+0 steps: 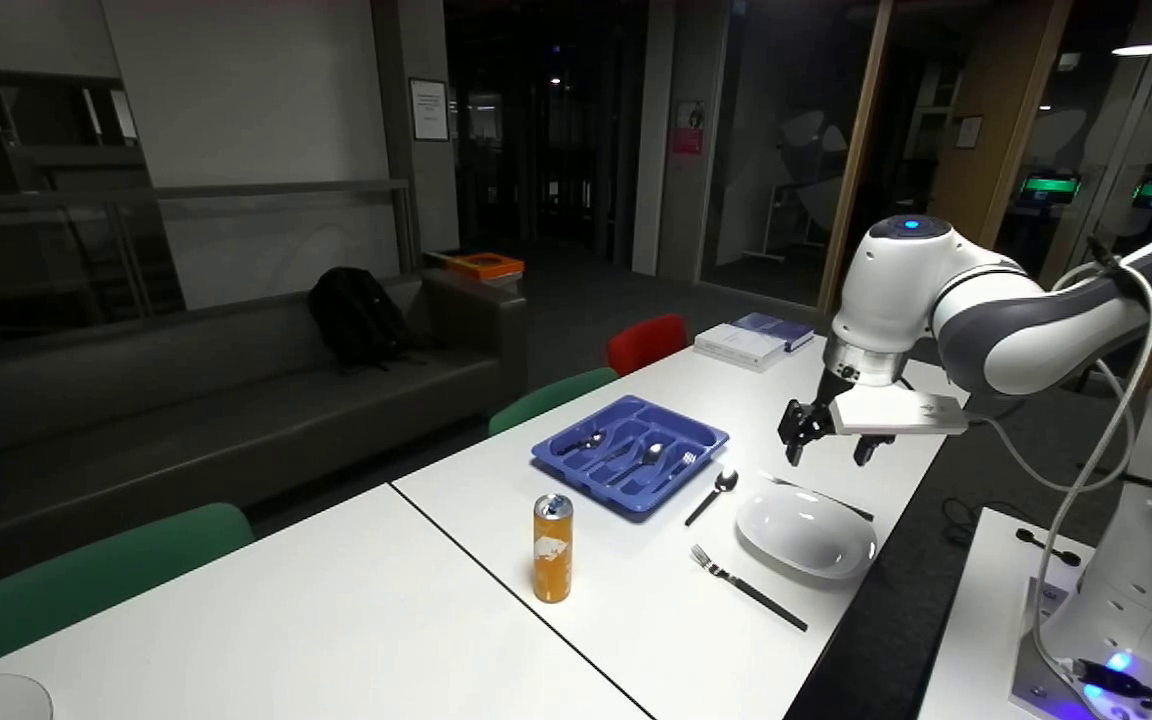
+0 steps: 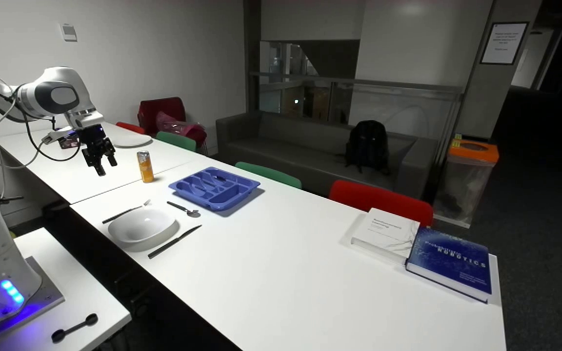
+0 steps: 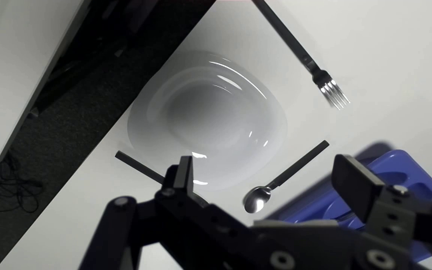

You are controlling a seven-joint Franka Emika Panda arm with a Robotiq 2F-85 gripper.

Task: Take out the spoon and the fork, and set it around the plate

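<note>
The white plate (image 1: 804, 530) lies near the table's edge on the robot's side; it also shows in the wrist view (image 3: 208, 112). A spoon (image 1: 726, 481) lies on the table between the plate and the blue tray, also in the wrist view (image 3: 257, 198). A fork (image 1: 756, 595) lies on one side of the plate, also in an exterior view (image 2: 127, 212). A knife (image 2: 173, 241) lies on the opposite side, partly behind a finger in the wrist view (image 3: 141, 167). My gripper (image 1: 829, 453) is open and empty, raised above the table; its fingers (image 3: 264, 168) are wide apart.
The blue cutlery tray (image 2: 247, 187) still holds several pieces of cutlery. An orange can (image 1: 552, 565) stands upright beside it. A white book (image 2: 383, 234) and a blue book (image 2: 449, 263) lie at one table end. A white round item (image 2: 132, 140) lies at the other.
</note>
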